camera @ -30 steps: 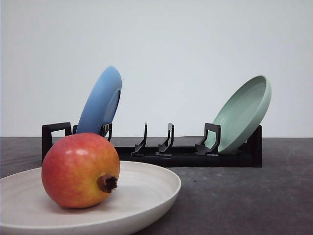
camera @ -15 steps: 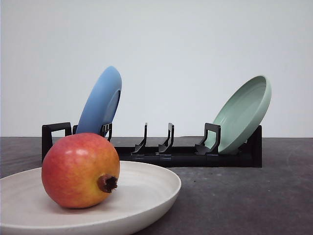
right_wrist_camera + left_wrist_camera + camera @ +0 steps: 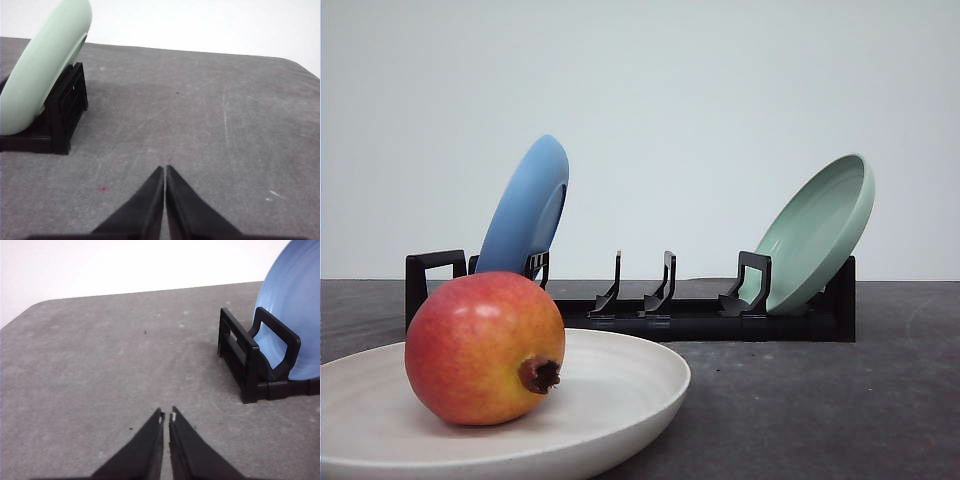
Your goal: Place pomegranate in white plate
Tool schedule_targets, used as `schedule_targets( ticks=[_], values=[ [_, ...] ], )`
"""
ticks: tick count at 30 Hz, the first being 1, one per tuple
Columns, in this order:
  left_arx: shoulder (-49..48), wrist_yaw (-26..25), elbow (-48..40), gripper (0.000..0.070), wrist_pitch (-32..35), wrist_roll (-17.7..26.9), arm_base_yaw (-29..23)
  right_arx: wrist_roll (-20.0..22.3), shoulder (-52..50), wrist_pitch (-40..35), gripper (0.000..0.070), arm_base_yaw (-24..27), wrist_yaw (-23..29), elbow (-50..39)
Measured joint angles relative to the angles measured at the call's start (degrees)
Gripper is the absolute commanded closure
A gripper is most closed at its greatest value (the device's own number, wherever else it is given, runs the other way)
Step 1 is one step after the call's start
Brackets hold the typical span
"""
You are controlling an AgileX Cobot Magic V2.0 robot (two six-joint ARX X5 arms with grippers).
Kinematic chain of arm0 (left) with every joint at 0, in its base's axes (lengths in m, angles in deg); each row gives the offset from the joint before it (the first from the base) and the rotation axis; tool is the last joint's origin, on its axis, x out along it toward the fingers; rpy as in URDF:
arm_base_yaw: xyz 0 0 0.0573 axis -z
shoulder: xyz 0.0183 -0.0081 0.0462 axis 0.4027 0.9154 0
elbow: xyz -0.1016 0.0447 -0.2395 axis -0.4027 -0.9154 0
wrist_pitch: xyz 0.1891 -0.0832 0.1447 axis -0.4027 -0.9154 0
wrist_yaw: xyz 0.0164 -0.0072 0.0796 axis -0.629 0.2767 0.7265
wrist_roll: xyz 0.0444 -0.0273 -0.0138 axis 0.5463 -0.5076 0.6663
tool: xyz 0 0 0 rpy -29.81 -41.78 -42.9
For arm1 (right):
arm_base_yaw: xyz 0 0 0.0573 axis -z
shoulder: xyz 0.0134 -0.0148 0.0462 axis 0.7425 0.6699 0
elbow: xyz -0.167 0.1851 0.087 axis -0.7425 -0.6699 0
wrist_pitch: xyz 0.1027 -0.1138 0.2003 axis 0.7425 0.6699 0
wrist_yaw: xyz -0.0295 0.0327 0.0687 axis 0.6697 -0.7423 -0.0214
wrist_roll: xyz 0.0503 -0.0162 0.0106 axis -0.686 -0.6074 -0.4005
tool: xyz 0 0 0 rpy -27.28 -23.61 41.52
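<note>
- Front view: pomegranate (image 3: 483,348) sitting inside the white plate (image 3: 620,395), near the middle of it, touching the plate's floor.
- Red on top, yellow-orange low down, with a shiny spot on the skin.
- Small dark brown nub on the fruit, pointing sideways toward the plate's right rim.
- White plate lying flat on the grey table (image 3: 820,410), much wider than the fruit, just in front of the black rack (image 3: 700,318).
- Black rack standing behind the white plate, long and low, with short posts sticking up in its middle.
- Blue plate (image 3: 527,212) standing on edge in the rack's left end, leaning to the right, straight behind the fruit.
- Green plate (image 3: 817,232) standing on edge in the rack's right end, also leaning right, well apart from the white plate.
- Three middle slots of the rack between the blue plate and the green plate.
- Left wrist view: left gripper (image 3: 167,417) over bare grey table, tips pressed nearly together with just a thin line between them, holding nothing.
- Rack's end and the blue plate's edge near the left gripper, not touching it.
- Right wrist view: right gripper (image 3: 165,170) over bare grey table, tips closed tight together, holding nothing.
- Green plate and the rack's other end near the right gripper, apart from it.
- Faint scratches and a tiny reddish spot (image 3: 104,189) on the table by the right gripper.
</note>
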Motion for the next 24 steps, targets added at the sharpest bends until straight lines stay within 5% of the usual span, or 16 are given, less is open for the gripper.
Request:
schedule_targets(
  ticks=[24],
  values=[
    [0.0, 0.0, 0.0, 0.0700, 0.0, 0.0, 0.0, 0.0, 0.0, 0.0, 0.0700, 0.0, 0.0, 0.0]
  ],
)
